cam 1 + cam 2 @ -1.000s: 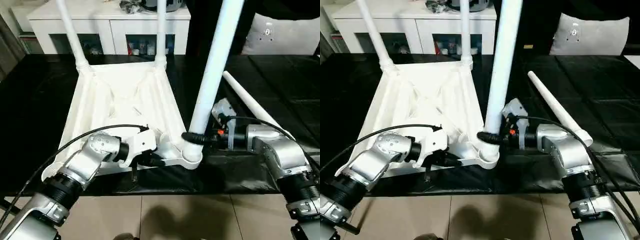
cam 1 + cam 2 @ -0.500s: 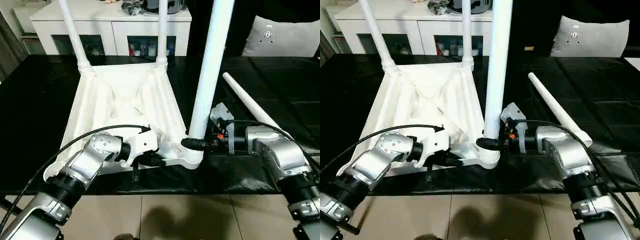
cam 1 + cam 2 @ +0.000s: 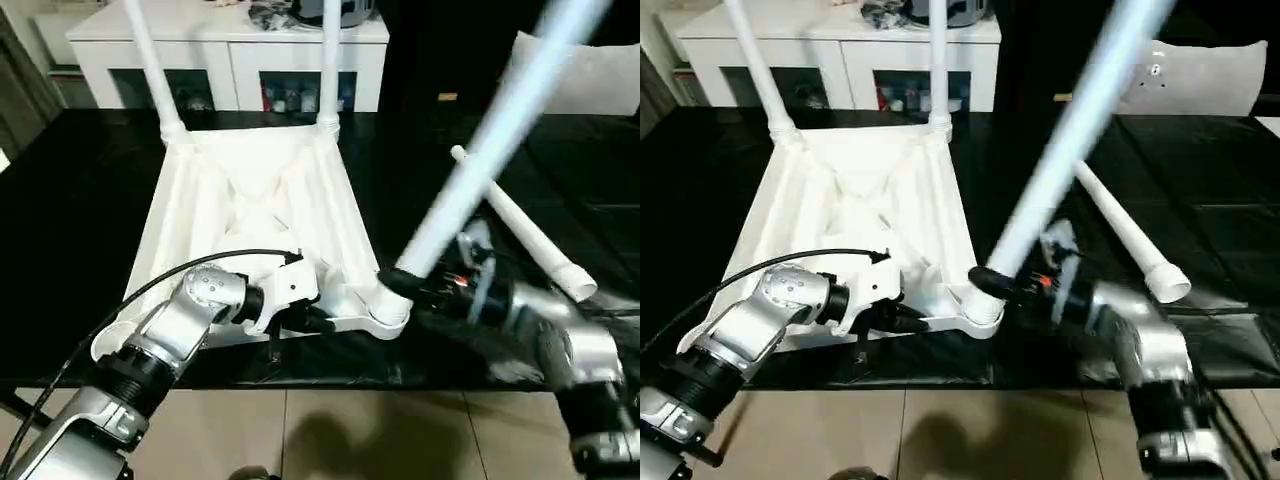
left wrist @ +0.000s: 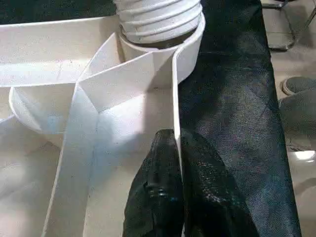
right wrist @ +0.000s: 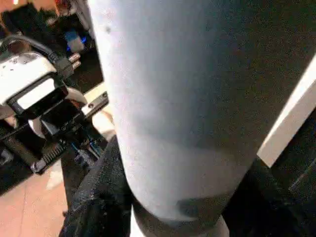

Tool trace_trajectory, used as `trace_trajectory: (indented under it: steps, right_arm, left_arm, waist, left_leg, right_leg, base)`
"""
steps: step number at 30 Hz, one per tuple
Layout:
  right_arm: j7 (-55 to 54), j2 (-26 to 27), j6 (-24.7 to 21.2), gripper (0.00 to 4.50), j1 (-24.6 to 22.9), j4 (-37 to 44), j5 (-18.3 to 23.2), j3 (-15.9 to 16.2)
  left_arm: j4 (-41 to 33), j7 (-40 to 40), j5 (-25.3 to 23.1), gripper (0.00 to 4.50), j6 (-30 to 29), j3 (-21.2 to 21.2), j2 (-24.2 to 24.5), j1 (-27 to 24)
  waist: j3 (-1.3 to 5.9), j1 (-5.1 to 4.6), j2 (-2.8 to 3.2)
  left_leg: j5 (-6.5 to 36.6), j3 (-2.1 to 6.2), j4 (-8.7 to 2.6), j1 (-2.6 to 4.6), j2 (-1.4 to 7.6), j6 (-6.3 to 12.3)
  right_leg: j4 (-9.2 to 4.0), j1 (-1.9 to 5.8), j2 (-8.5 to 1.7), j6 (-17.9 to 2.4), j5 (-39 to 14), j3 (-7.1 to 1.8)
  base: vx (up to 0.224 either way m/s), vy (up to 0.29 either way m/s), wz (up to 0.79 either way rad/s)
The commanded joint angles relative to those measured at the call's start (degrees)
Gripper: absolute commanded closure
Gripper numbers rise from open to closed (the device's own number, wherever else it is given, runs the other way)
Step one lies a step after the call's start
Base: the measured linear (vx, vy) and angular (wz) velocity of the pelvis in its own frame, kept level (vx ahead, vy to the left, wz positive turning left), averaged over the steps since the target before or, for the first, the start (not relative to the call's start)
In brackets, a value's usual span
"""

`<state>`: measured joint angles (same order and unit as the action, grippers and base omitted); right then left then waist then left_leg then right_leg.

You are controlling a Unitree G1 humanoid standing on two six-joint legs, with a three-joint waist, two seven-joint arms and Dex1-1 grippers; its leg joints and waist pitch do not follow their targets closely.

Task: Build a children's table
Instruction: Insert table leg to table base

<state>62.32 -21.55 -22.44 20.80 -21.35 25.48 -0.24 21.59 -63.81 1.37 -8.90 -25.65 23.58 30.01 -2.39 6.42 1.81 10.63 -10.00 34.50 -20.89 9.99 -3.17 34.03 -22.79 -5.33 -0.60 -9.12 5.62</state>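
Currently the right gripper (image 3: 400,282) is closed around the base of the third leg (image 3: 490,150), its black fingers (image 5: 96,197) wrapping the tube just above the threaded end. That end sits at the near-right corner socket (image 3: 385,312) of the tabletop (image 3: 250,200). The leg leans strongly toward 1 o'clock in the head views rather than standing upright (its outline is motion-blurred), so it is judged not yet seated square in the socket.

The left gripper (image 4: 177,163) is pinched shut on the thin near rim of the tabletop, one finger on each side of the wall, just beside that same socket. This hold most likely serves to brace the tabletop so that it cannot slide or turn on the black table cover (image 3: 60,200) while the other arm works the leg.

The tabletop lies upside down, ribbed underside facing up, left of the centre of the black cover. Two fitted legs (image 3: 150,65) stand upright in the far corner sockets, at 11 and 1 o'clock from the tabletop centre. The fourth leg (image 3: 520,225) lies loose on the cover at 3 o'clock, well apart from the tabletop, pointing away from the robot. The near-left socket (image 3: 105,345) is partly hidden behind the left forearm and appears unfilled.

A white cabinet (image 3: 230,50) stands beyond the work surface at 12 o'clock.

Caution: a tilted leg may cross-thread or lever the corner upward.
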Motion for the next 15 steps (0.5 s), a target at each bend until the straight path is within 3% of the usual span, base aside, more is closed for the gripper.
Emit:
trace_trajectory:
  steps: [1,3,7,10,12,13,15]
  right_arm:
    - [-0.7,-0.2,-0.2,2.61,-1.7,-0.9,-1.4,1.5]
    - [-2.3,-0.6,2.9,2.61,-4.1,0.9,-4.1,2.5]
    - [-4.2,-1.8,6.8,2.61,-4.1,1.7,-9.1,5.2]
    - [-3.8,-2.2,7.1,2.61,-3.3,1.7,-10.5,6.9]
    - [-2.8,-2.7,7.3,2.61,-2.6,1.4,-11.8,8.4]
    - [-2.1,-3.1,7.1,2.61,-2.3,1.3,-12.5,9.5]
    - [-1.3,-3.5,6.8,2.61,-2.0,1.0,-13.2,10.7]
  left_arm:
    - [0.4,0.6,-0.5,4.50,-0.2,-0.3,-0.7,0.2]
    - [0.4,0.6,-0.8,4.50,-0.2,-0.1,-0.8,0.1]
    - [0.4,0.1,-1.8,4.50,0.2,-0.7,-0.4,0.3]
    - [0.7,-0.3,-2.3,4.50,0.8,-1.1,-0.1,0.6]
    - [1.1,-0.6,-2.6,4.50,1.2,-1.3,0.1,0.9]
    - [1.5,-0.8,-2.8,4.50,1.5,-1.4,0.2,1.2]
    - [1.9,-1.0,-2.9,4.50,1.8,-1.4,0.3,1.6]
  waist:
    - [3.30,-0.48,-0.21]
    - [3.23,-0.36,0.21]
    - [3.09,-0.77,0.17]
    - [2.45,-1.31,0.41]
    - [2.45,-1.65,0.32]
    - [2.60,-1.87,0.18]
    - [2.69,-2.07,0.48]
  left_leg:
    - [17.6,1.10,-4.73,0.70,3.18,0.88]
    - [18.6,1.16,-4.77,1.03,3.17,0.59]
    - [20.2,1.34,-4.96,0.86,3.07,0.29]
    - [24.9,1.54,-5.04,1.62,2.83,-0.11]
    - [26.8,1.83,-5.11,1.95,2.82,-0.40]
    - [26.5,1.93,-5.25,1.75,2.84,-0.32]
    - [26.2,2.00,-5.47,1.64,3.09,-0.20]
  right_leg:
    - [-4.83,2.48,-3.81,-9.9,-22.0,-2.91]
    - [-5.06,2.20,-3.82,-9.1,-23.6,-2.96]
    - [-5.34,2.30,-3.78,-8.0,-26.0,-2.79]
    - [-6.31,1.91,-3.75,-6.1,-32.9,-2.52]
    - [-6.62,1.93,-3.85,-5.3,-35.2,-2.32]
    - [-6.53,2.16,-3.77,-5.2,-34.3,-2.26]
    - [-6.31,2.21,-3.76,-5.8,-32.1,-2.42]
  base:
    - [0.000,0.000,0.00]
    - [0.000,0.000,0.00]
    - [0.000,0.000,0.00]
    - [0.000,0.000,0.00]
    - [0.000,0.000,0.00]
    - [0.000,0.000,0.00]
    - [0.000,0.000,0.00]
